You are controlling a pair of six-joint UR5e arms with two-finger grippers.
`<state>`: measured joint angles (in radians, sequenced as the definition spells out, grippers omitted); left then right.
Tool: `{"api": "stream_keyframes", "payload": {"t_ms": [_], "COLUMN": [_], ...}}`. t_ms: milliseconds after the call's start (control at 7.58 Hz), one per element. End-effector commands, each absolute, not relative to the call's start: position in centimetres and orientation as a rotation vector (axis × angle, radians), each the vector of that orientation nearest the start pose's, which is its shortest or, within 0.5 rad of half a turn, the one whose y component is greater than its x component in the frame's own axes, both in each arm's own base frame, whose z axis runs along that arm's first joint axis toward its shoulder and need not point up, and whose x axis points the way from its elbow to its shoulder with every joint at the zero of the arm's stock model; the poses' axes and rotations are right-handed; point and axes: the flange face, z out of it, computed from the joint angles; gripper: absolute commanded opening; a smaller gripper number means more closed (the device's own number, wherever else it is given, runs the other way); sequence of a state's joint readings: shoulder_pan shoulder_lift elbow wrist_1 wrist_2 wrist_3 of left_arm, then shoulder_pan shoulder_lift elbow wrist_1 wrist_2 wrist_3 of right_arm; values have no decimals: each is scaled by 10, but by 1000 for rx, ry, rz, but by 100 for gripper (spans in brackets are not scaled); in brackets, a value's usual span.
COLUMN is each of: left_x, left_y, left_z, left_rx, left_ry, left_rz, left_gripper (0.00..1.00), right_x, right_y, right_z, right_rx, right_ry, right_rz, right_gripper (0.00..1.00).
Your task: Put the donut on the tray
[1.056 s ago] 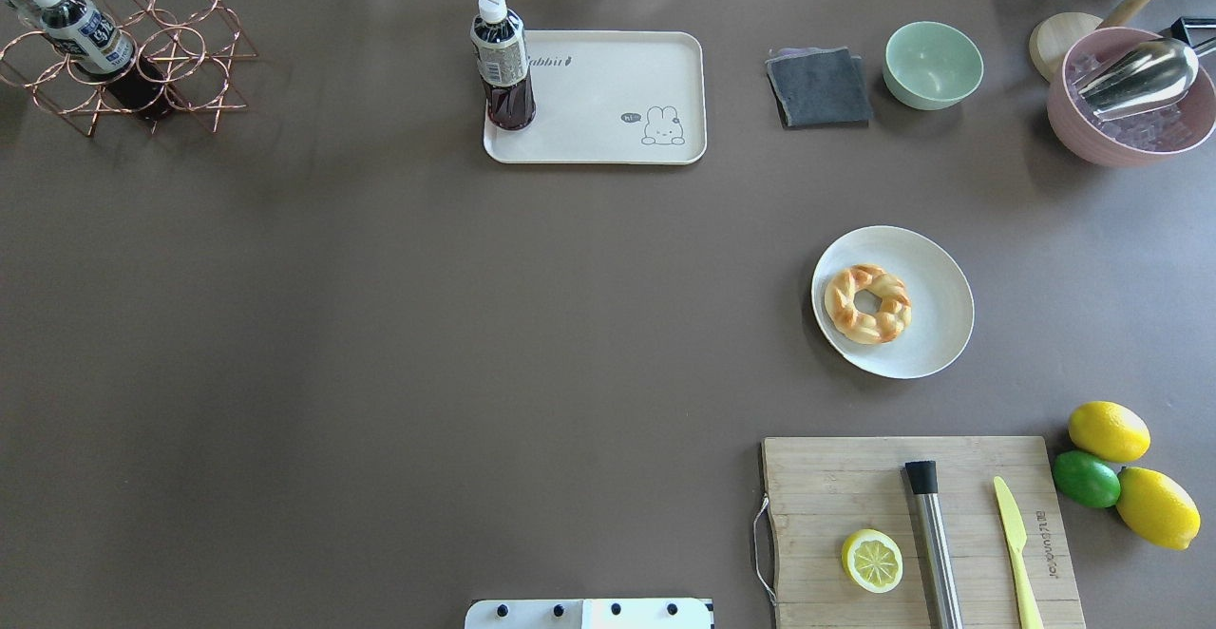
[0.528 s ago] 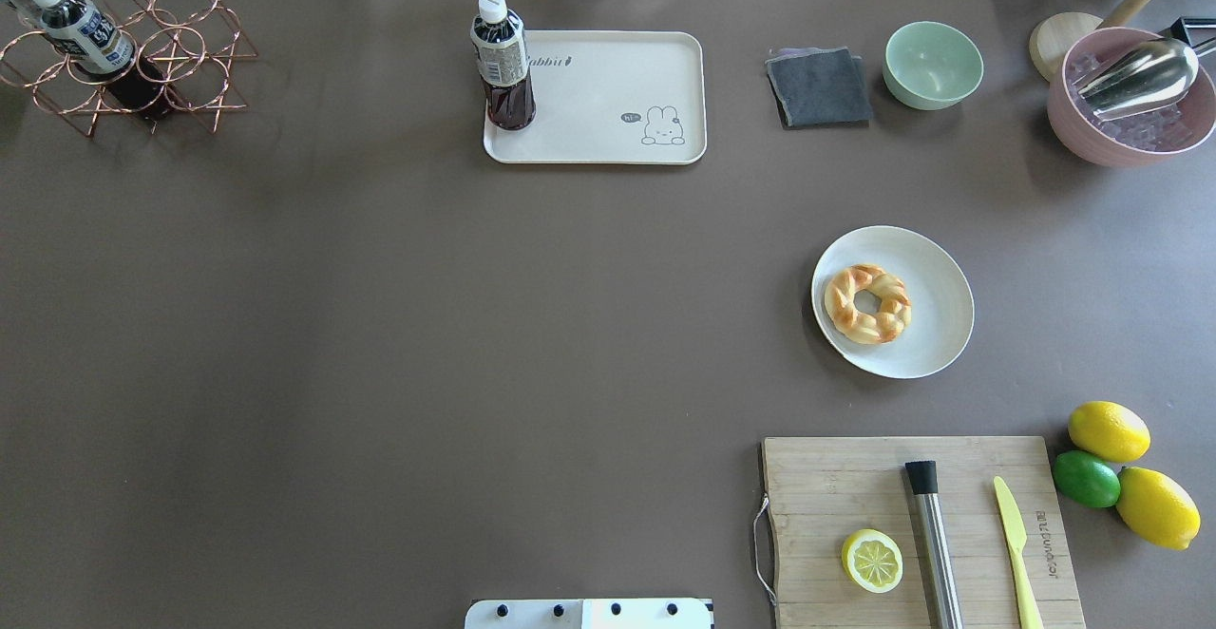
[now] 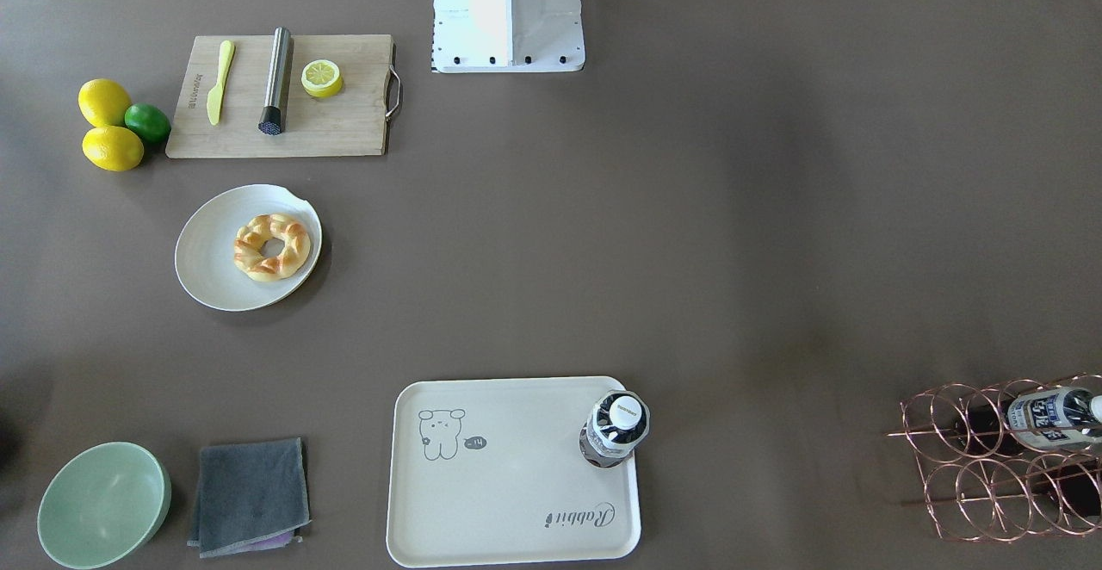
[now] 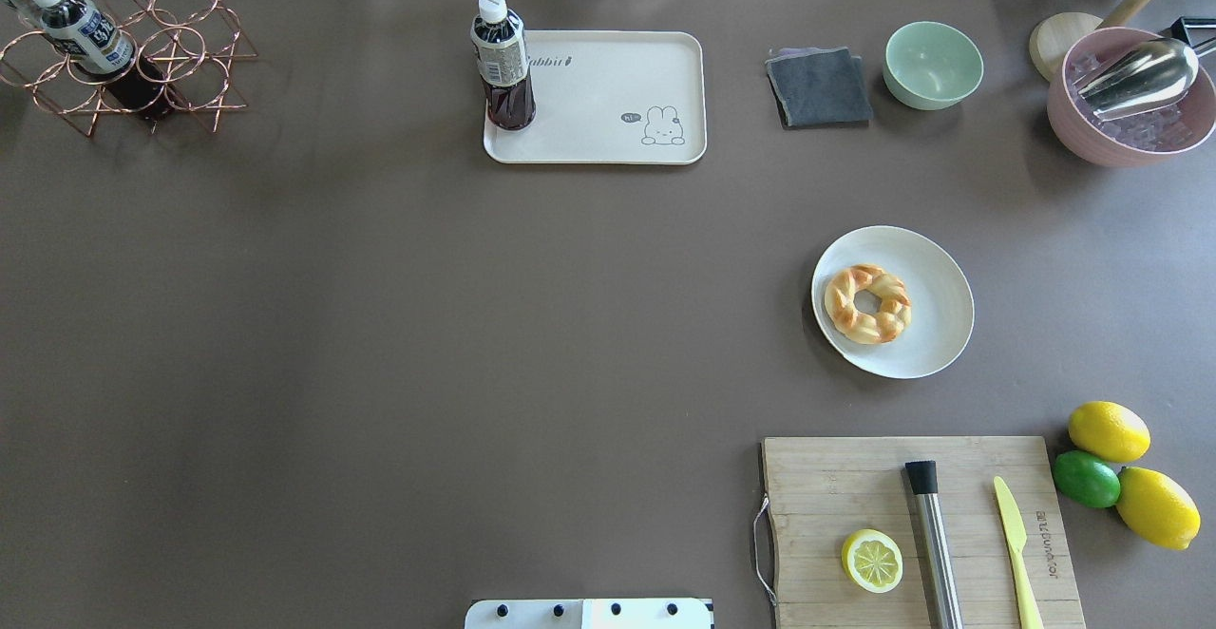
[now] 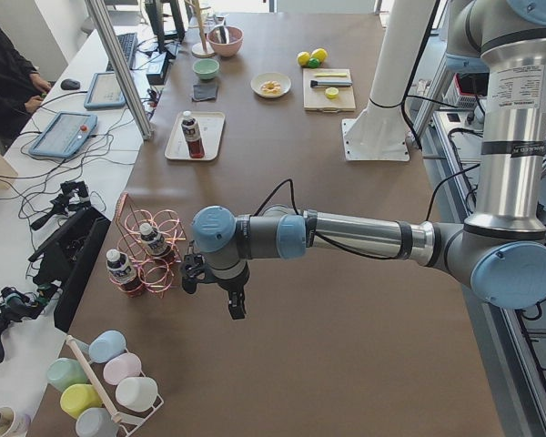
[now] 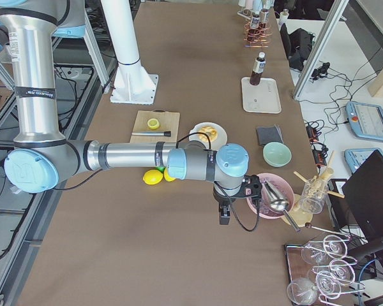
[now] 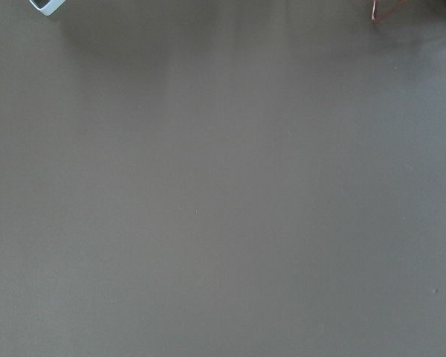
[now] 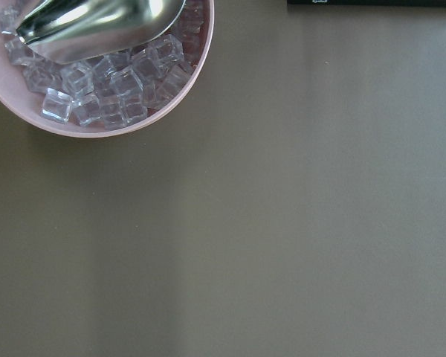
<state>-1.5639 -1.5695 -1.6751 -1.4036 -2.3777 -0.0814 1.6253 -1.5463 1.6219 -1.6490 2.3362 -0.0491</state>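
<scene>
The donut (image 4: 867,303) lies flat on the plate (image 4: 940,325), on the half facing the tray (image 4: 608,97). The right gripper (image 6: 224,220) hangs well off the plate's far side from the tray, yet much nearer than the left gripper (image 5: 236,311), which is well beyond the tray. I cannot tell either gripper's opening. As a ring, the donut has no long axis. 1 bottle (image 4: 503,64) stands at the tray end farthest from the plate.

donut (image 6: 208,132) on plate (image 6: 221,136) | tray (image 6: 263,99) — bottle (image 6: 258,69) on it | right end effector (image 6: 224,218) near bowl (image 6: 268,211)
</scene>
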Motion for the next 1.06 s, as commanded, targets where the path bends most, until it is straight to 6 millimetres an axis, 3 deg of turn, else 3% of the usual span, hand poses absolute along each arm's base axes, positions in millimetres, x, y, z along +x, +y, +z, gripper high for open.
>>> {"api": "stream_keyframes", "payload": {"t_ms": [0, 924], "left_x": [-58, -58], "left_y": [-485, -485], "left_z": [622, 621], "left_rx": [-96, -96], "left_ry": [803, 803], "left_rz": [-96, -99], "left_gripper": [98, 98], "right_x": [92, 90], "right_y": [-497, -495], "right_z": [630, 628], "right_rx": [37, 38], "right_ry": [-765, -791], "right_rz": [7, 7], "right_gripper": [99, 99]}}
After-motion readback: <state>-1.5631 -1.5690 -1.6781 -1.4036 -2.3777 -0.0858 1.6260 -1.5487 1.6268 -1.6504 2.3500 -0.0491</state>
